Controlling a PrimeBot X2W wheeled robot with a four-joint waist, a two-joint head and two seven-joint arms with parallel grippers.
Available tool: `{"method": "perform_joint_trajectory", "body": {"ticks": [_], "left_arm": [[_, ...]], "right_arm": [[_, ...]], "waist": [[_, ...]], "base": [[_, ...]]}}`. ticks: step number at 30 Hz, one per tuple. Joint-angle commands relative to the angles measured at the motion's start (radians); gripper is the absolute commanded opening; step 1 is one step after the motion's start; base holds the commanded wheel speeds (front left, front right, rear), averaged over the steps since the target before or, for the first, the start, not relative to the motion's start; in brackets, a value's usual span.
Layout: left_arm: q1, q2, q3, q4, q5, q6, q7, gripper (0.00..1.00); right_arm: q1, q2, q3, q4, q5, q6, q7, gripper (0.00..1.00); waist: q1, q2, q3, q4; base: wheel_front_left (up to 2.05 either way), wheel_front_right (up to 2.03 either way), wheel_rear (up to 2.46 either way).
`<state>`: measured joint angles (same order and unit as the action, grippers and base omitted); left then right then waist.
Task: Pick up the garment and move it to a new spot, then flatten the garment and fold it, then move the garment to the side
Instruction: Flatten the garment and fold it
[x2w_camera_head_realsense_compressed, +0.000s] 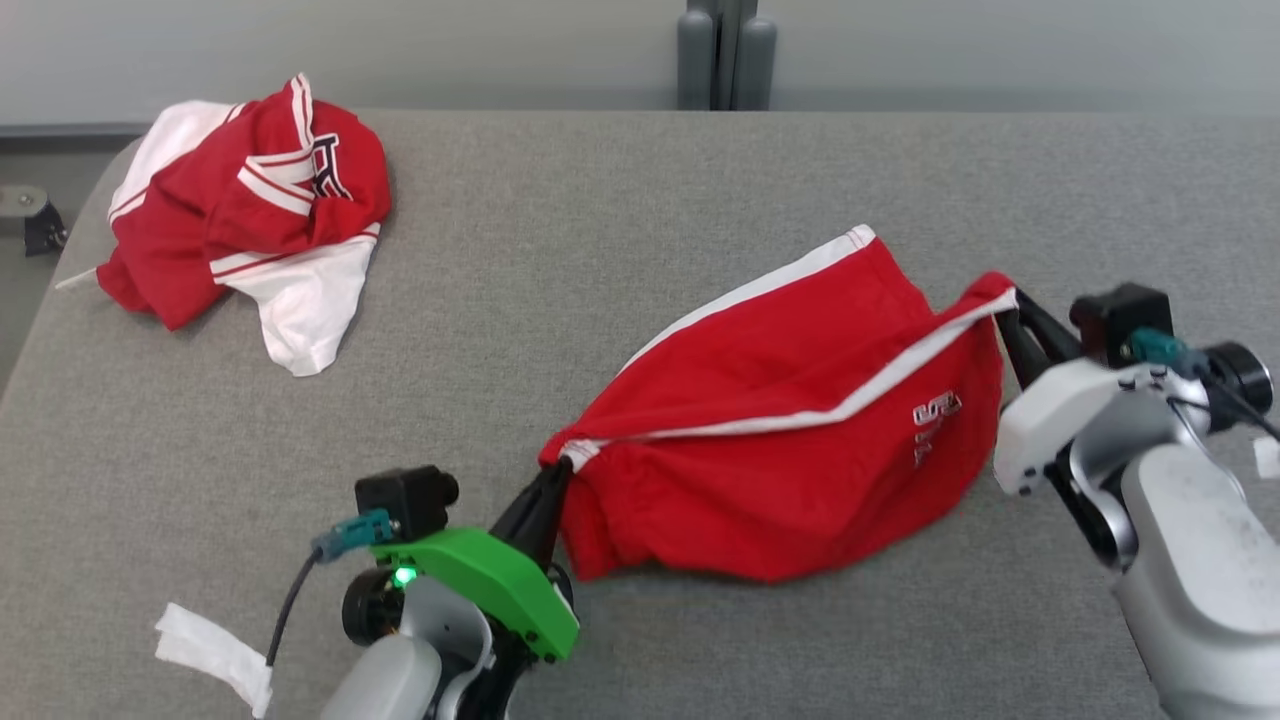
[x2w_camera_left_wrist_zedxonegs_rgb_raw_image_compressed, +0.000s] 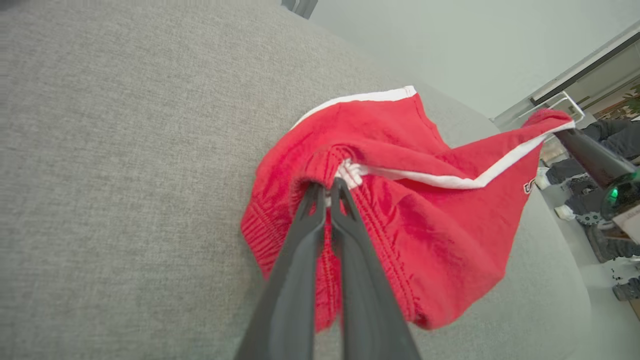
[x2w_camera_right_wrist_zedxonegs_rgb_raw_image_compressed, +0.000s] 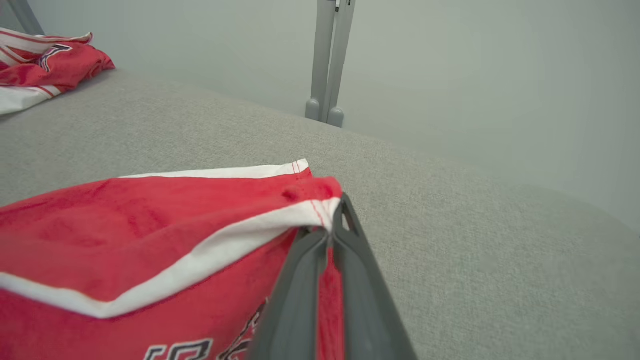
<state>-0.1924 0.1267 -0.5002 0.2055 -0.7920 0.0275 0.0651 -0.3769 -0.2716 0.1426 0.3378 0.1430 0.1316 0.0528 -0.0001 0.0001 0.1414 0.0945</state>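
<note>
Nearest me, at about seven o'clock in my head view, a crumpled white scrap (x2w_camera_head_realsense_compressed: 215, 655) lies on the grey table (x2w_camera_head_realsense_compressed: 640, 180), just beside the cable that hangs from my left wrist. My left gripper (x2w_camera_head_realsense_compressed: 556, 475), under its green shell, sits close to six o'clock. Its two dark fingers are pressed together on a gathered, ribbed corner of the red shorts (x2w_camera_head_realsense_compressed: 790, 430). In the left wrist view the cloth bunches around the tips, with a bit of white trim caught between them. From there the shorts stretch away toward three o'clock, slightly right of the table's middle. A white stripe runs along their upper line from one gripper to the other. The red body sags below that stripe and seems to rest on the table. White lettering shows on the cloth near its three o'clock end. My right gripper (x2w_camera_head_realsense_compressed: 1005, 312) comes in from three o'clock, its fingers clamped on the white-banded corner of the hem. The right wrist view shows red cloth squeezed between them. Another white-edged flap of the shorts lies just beyond, pointing toward one o'clock. Far off at ten o'clock, well apart from the shorts, a red-and-white garment (x2w_camera_head_realsense_compressed: 250, 200) lies crumpled by the table's far left corner. At twelve o'clock, past the far edge, stands a grey post (x2w_camera_head_realsense_compressed: 720, 55).
</note>
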Motion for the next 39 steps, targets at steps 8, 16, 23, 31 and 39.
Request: {"method": "perform_joint_trajectory", "body": {"ticks": [8, 16, 23, 31, 39], "left_arm": [[-0.154, -0.025, 0.023, 0.135, -0.015, -0.029, -0.01, 0.0], [-0.24, -0.06, -0.003, 0.24, -0.036, -0.058, -0.037, 0.0], [-0.265, -0.07, -0.036, 0.278, -0.058, -0.071, -0.075, 0.0], [-0.221, -0.054, -0.089, 0.243, -0.006, -0.059, -0.164, 1.0], [-0.106, 0.028, -0.075, 0.13, 0.083, 0.036, -0.273, 1.0]], "right_arm": [[-0.283, -0.042, 0.061, 0.329, 0.047, -0.002, -0.012, 0.0], [-0.442, -0.064, 0.154, 0.553, 0.077, -0.002, -0.048, 0.0], [-0.512, -0.07, 0.199, 0.683, 0.114, -0.002, -0.097, 0.0], [-0.545, -0.058, 0.199, 0.802, 0.127, -0.002, -0.199, 1.0], [-0.497, -0.037, 0.211, 0.877, 0.167, -0.002, -0.228, 1.0]], "waist": [[0.0001, -0.0001, 0.118, 0.092], [0.0001, -0.0001, 0.151, 0.145], [0.0001, -0.0001, 0.147, 0.167], [0.0001, -0.0001, 0.107, 0.162], [0.0001, -0.0001, 0.008, 0.141]], "base": [[0.0, 0.0, 0.0], [0.0, 0.0, 0.0], [0.0, 0.0, 0.0], [0.0, 0.0, 0.0], [0.0, 0.0, 0.0]]}}
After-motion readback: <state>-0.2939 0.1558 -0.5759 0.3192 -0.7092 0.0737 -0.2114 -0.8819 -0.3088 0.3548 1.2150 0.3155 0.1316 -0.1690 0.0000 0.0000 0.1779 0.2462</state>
